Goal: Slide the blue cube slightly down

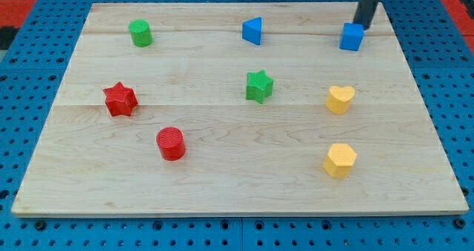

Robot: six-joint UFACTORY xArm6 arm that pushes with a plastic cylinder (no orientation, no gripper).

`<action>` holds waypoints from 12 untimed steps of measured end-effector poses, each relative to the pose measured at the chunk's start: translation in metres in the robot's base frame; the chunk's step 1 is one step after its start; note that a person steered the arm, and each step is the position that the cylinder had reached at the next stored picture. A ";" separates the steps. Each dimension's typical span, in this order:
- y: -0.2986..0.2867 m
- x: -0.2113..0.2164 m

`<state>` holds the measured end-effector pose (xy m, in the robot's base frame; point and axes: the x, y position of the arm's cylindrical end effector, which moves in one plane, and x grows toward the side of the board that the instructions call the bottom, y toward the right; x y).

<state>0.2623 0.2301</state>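
Blue cube [352, 37]: seen at the view's top right, on the board, well clear of the other blocks.
My tip [361, 25]: set just above the cube's upper right, touching or nearly so; contact cannot be told. No jaws are carried, so open or closed does not apply.
Push: best centred behind the cube's top face first, then driven briefly toward the view's bottom; an off-centre shove would likely twist it.
Path: yellow heart [340, 99] lies below, well apart.
Surface: pale wood board [222, 184], smooth, laid on blue pegboard [22, 73].
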 end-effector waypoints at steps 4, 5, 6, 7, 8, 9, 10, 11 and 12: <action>-0.017 0.008; -0.023 0.011; -0.023 0.019; -0.023 0.031; -0.023 0.046; -0.024 0.055; -0.024 0.065; -0.024 0.067; -0.024 0.070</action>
<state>0.3322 0.2059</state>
